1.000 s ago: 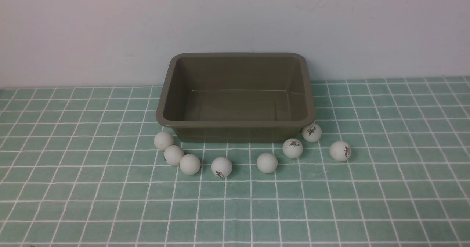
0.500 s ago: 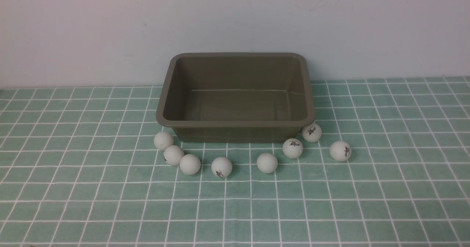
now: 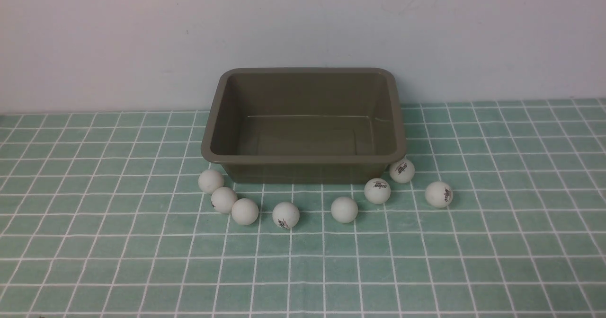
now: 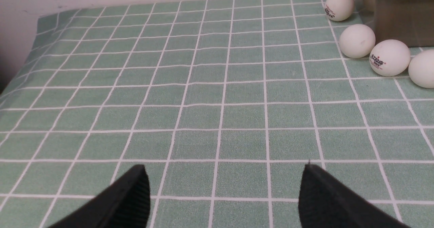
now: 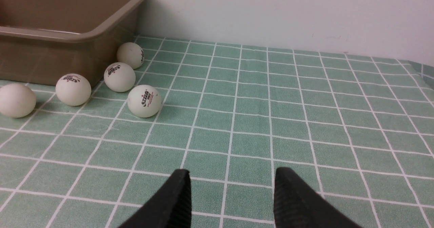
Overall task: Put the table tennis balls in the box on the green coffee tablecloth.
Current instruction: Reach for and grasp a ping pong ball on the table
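The box (image 3: 303, 159) is sitting empty near the wall on the green coffee tablecloth (image 3: 142, 256). Eight of the table tennis balls (image 3: 285, 215) are lying in a loose arc just in front of its near wall, the three at the robot's left bunched close together and the rest spaced out toward the right. Nothing is in hand yet, so the step appears to be the first reach. To do it well, each arm is probably best going for a ball on its own side, coming down from above with one finger on either side of it. A sideways nudge is likely to send so light a ball rolling or scatter the bunched ones. The outlying ball at the right (image 3: 439, 194) is looking like the easiest first pick. The left arm's fingers (image 4: 135, 197) are standing wide apart over bare cloth, holding and touching nothing. The right arm's fingers (image 5: 176, 201) are showing a narrower gap, likewise empty and well short of the balls.
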